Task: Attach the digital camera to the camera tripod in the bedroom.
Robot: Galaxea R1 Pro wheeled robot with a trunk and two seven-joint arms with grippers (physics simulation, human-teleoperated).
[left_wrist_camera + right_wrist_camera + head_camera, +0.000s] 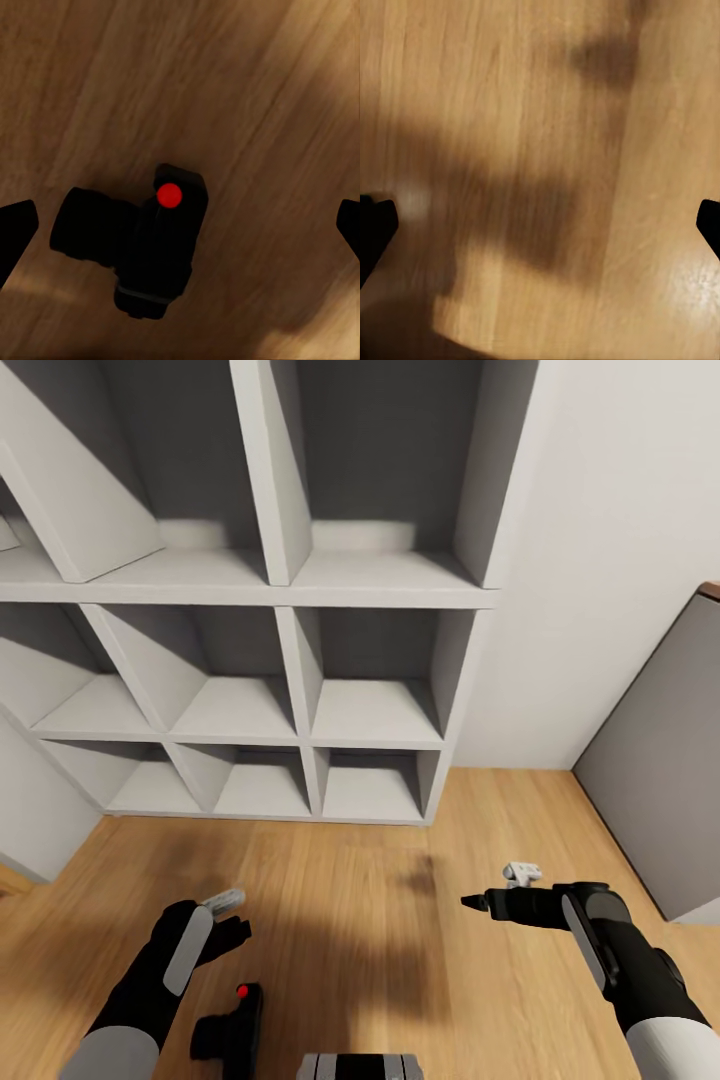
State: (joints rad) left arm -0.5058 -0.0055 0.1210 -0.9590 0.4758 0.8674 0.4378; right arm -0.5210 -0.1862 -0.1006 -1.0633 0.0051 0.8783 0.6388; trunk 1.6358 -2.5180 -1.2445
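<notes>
- The white cube shelves (290,580) are the biggest thing here — matte panels, square open compartments in rows, standing on the floor against a white wall (620,540).
- Beside the shelves' right end there's a flat grey panel (655,760) with a brown top edge; can't tell what it belongs to.
- The floor (380,920) in front of the shelves is light wood plank, slightly glossy, with soft dark shadows across it.
- The left gripper (225,935) hovers in front of the shelves' left part. In the left wrist view its two black fingertips (15,229) sit far apart at opposite edges, wide open and holding nothing.
- The right gripper (480,903) hangs in front of the shelves' right end, over bare floor; its fingertips (375,221) are spread wide too.
- The digital camera (142,240) lies on the planks farther out from the shelves than the left gripper — between the open left fingers in the wrist view, touching neither. It's a black boxy body with a stubby round lens barrel sticking out one side and a bright red dot (169,195) on its hump.
</notes>
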